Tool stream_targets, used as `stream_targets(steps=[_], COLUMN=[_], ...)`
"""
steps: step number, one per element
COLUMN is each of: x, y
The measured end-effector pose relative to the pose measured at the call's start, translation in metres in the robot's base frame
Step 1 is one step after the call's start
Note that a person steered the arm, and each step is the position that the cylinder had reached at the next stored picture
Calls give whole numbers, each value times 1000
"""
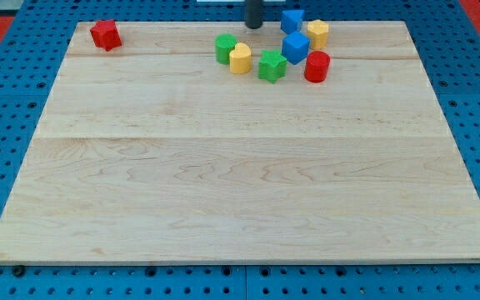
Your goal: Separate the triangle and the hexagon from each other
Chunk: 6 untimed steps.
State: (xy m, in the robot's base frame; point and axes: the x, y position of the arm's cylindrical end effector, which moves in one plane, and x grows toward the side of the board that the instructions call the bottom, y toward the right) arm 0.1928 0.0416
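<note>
My tip (255,26), a bare rod with no pincer to open or close, stood at the frame's top centre, left of the blue triangle (292,21) and yellow hexagon (317,32). I judged wedging between them best.

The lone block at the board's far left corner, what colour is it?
Red, clearest in the camera view.

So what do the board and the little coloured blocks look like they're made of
The board: pale wood, probably, with visible grain and plank seams, matte. The blocks, like the red one at the view's top left: solid even colour, slight sheen, so painted wood or plastic; I cannot tell which.
</note>
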Motion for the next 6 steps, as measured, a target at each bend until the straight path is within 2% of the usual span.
stream_targets(steps=[2,4,5,6], x=[-1,50,60,51], y=[101,90,98,142])
